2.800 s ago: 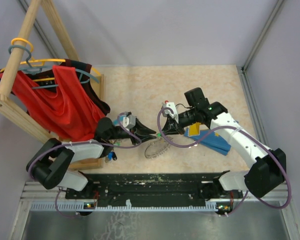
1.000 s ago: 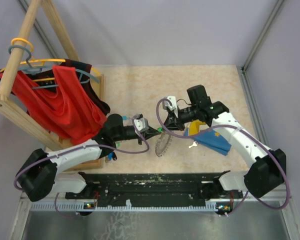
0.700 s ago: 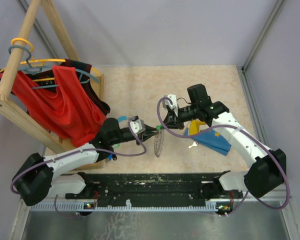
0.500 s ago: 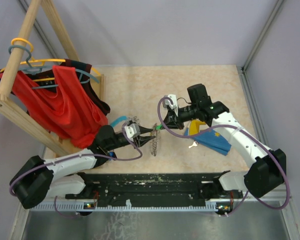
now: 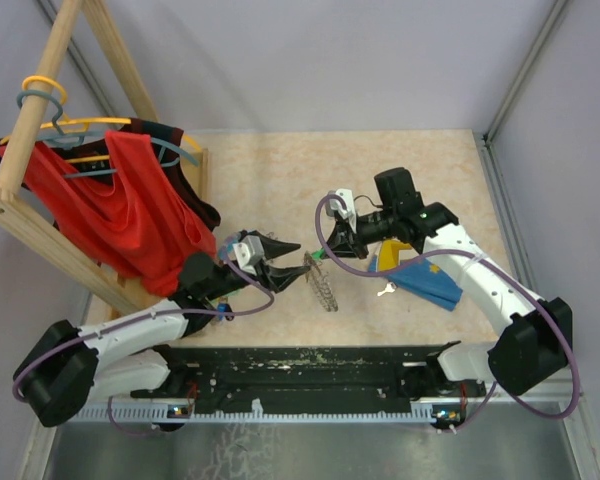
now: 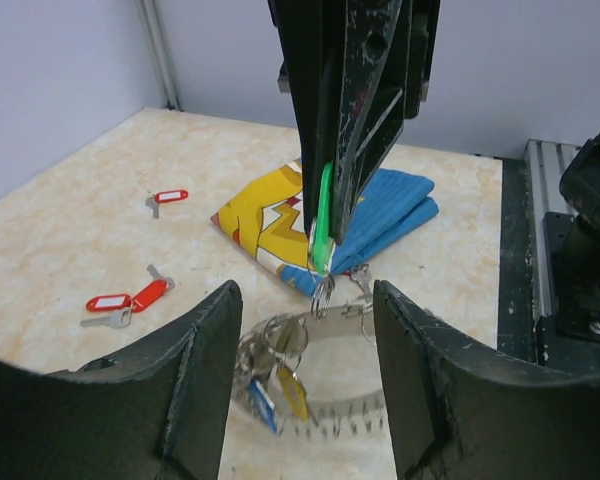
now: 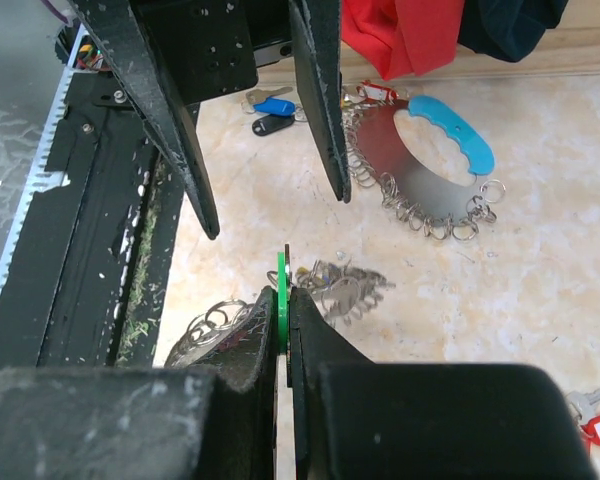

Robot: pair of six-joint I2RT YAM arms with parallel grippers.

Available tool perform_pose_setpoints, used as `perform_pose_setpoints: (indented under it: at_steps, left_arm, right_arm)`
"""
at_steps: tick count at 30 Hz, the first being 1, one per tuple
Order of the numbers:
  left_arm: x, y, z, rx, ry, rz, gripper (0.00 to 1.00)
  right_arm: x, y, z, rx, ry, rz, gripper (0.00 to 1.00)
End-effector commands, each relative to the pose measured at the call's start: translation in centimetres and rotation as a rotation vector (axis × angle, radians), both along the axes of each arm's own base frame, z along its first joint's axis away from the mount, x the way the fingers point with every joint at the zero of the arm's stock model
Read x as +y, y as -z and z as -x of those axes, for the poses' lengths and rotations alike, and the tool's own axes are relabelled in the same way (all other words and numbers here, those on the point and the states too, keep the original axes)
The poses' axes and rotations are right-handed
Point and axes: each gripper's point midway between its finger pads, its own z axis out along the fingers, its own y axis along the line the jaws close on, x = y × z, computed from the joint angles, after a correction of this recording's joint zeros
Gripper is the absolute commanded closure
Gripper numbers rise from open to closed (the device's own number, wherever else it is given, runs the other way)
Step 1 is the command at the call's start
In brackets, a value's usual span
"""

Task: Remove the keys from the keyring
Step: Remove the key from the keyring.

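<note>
1. The left gripper [image 5: 292,258] is letting go. Its fingers were clamped at the keyring [image 5: 324,286] a second ago, and now they are spreading wide and holding nothing, one on either side of the ring without touching it.
2. The right gripper [image 7: 286,298] is staying pinched shut on the green tag [image 6: 323,205], which is pointing straight down out of its fingertips.
3. The keyring is dangling from that tag by a small silver loop, just right of the left fingertips. Its lower edge is hanging well above the table [image 5: 380,180], and blue and yellow tags are still hanging from it.
4. So I am reading the green key as not yet freed. The ring is now hanging from the right grip alone, and the left arm looks to be resetting for a fresh hold.
5. Further out, several red-tagged keys [image 6: 130,298] are lying loose on the table, well apart from the ring. They seem to be already off, so part of the job is done.
6. A folded cloth [image 6: 390,205] is lying to the right, under the right arm.
</note>
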Motion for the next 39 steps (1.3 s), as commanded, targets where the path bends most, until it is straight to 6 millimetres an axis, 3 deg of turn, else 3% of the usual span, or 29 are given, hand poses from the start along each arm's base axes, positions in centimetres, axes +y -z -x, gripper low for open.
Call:
perform_pose_setpoints:
  at_steps: [1,14,20,25,30,39]
  left_arm:
    - [-0.8,-1.1,-0.1,0.048,0.032,0.017,0.39]
    - [-1.4,-1.5,-0.4,0.046,0.072,-0.001,0.44]
    - [-1.3,-0.6,-0.6,0.069,0.062,-0.006,0.47]
    - [-0.5,0.6,-0.3,0.048,0.057,-0.009,0.57]
    - [-0.3,1.3,0.4,0.001,0.089,-0.021,0.74]
    - [-1.2,1.5,1.0,-0.049,0.162,-0.021,0.73]
  right_arm:
    - [0.4,-2.1,-0.1,-0.069,-0.037,-0.066,1.0]
    - [0.4,-2.0,0.1,-0.069,-0.05,-0.065,1.0]
    - [0.3,-2.2,0.1,-0.074,-0.05,-0.066,1.0]
    - [0.4,-2.4,0.3,-0.074,-0.057,-0.071,1.0]
    - [0.3,-2.4,0.3,-0.072,-0.057,-0.072,1.0]
    - [0.3,-2.5,0.4,-0.07,-0.062,-0.076,1.0]
